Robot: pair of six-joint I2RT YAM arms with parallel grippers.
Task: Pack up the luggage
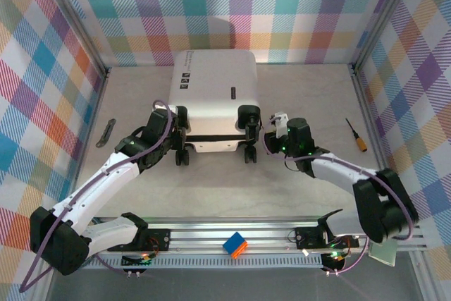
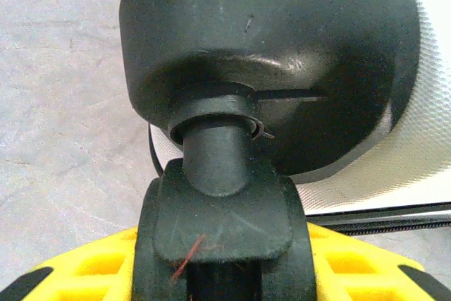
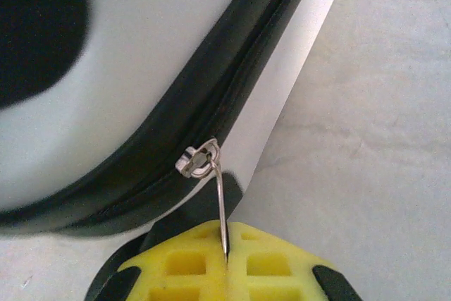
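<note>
The luggage is lying flat on the tabletop, at the middle toward the back wall, with its wheeled end facing the arms. Its two white shells are sitting together, so whatever is inside is hidden.

The left end effector is clenching a black wheel caster at the case's near left corner, with yellow pads sitting against the caster on either side. The grip itself is running off the bottom of the left wrist view.

At the near right corner, the right end effector is pinching the metal zipper pull between its closed yellow pads. The pull's slider is sitting on the black zipper seam. How far the seam is zipped is hard to make out this close.

A screwdriver is lying well apart to the right. A multicolored cube is resting on the rail between the arm bases.
</note>
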